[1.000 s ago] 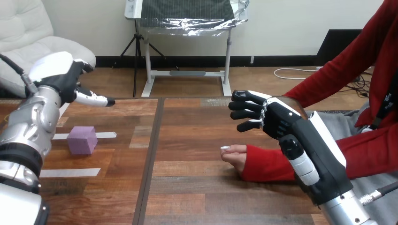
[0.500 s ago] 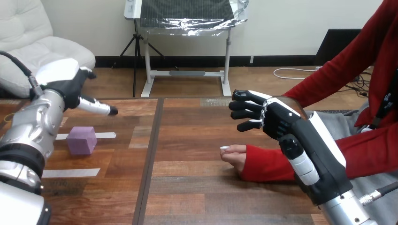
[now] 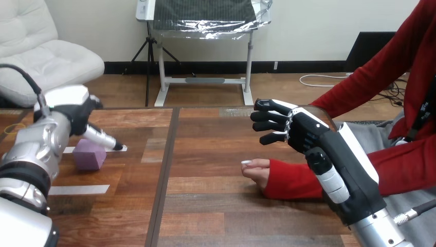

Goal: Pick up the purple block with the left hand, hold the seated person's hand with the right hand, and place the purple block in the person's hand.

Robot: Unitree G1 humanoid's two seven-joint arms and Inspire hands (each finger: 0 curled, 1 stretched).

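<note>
A purple block (image 3: 87,157) sits on the wooden table (image 3: 205,154) at the left, between two strips of white tape. My left hand (image 3: 77,116) hovers right over the block's far side, open, with a finger stretched out past its right top corner. The person's hand (image 3: 257,171), in a red sleeve, rests on the table at centre right, loosely closed. My right hand (image 3: 303,135) hangs open above and behind that hand, apart from it, fingers pointing left.
White tape strips (image 3: 77,189) lie on the table in front of and behind the block. A dark seam (image 3: 164,170) runs down the table between the block and the person's hand. The person's other arm reaches in from the upper right.
My left hand has come down and forward from above the table's far edge to just over the purple block. The right hand, the block and the person's hand have stayed put.
</note>
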